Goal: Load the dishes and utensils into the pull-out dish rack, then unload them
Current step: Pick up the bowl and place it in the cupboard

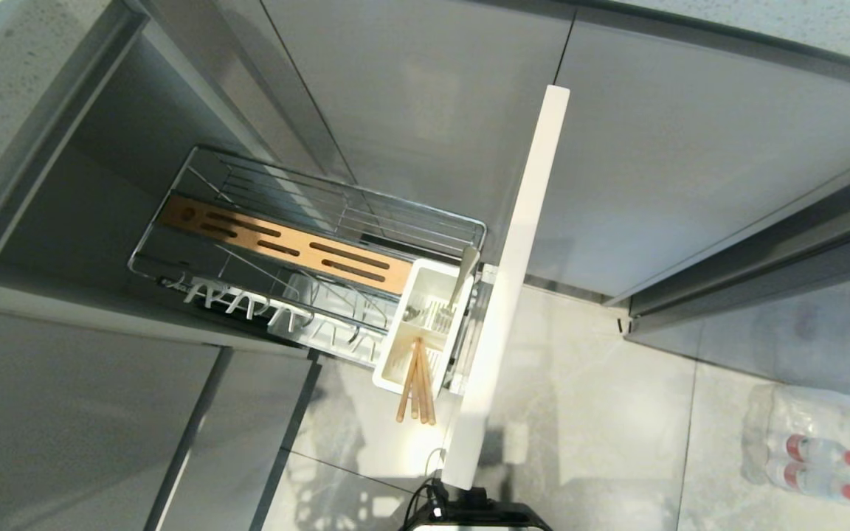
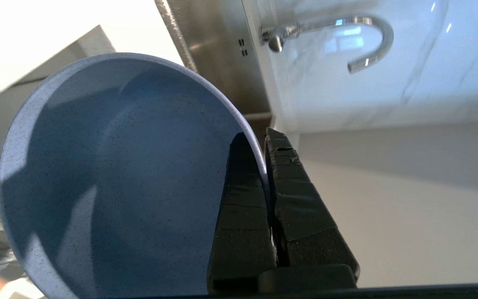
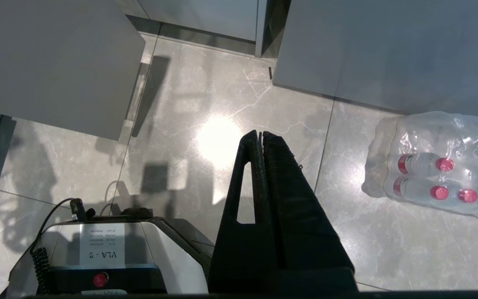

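In the left wrist view my left gripper [image 2: 257, 139] is shut on the rim of the grey-blue bowl [image 2: 110, 178]. One finger is inside the bowl and one outside, and the bowl's hollow faces the camera. The pull-out dish rack [image 1: 336, 214] stands drawn out of the cabinet, with its wooden bar [image 1: 285, 247] and pale front panel [image 1: 521, 258]. Its white caddy [image 1: 425, 284] holds the chopsticks [image 1: 416, 387] and the spoon [image 1: 464, 276]. The plate is out of view. My right gripper [image 3: 259, 133] hangs shut and empty over the floor. Neither arm shows in the head view.
A curved faucet [image 2: 347, 33] and a pale wall lie beyond the bowl. A wrapped pack of water bottles [image 1: 823, 442] sits on the tiled floor at the right. My own base [image 3: 110, 249] is below the right gripper. Grey cabinet fronts flank the rack.
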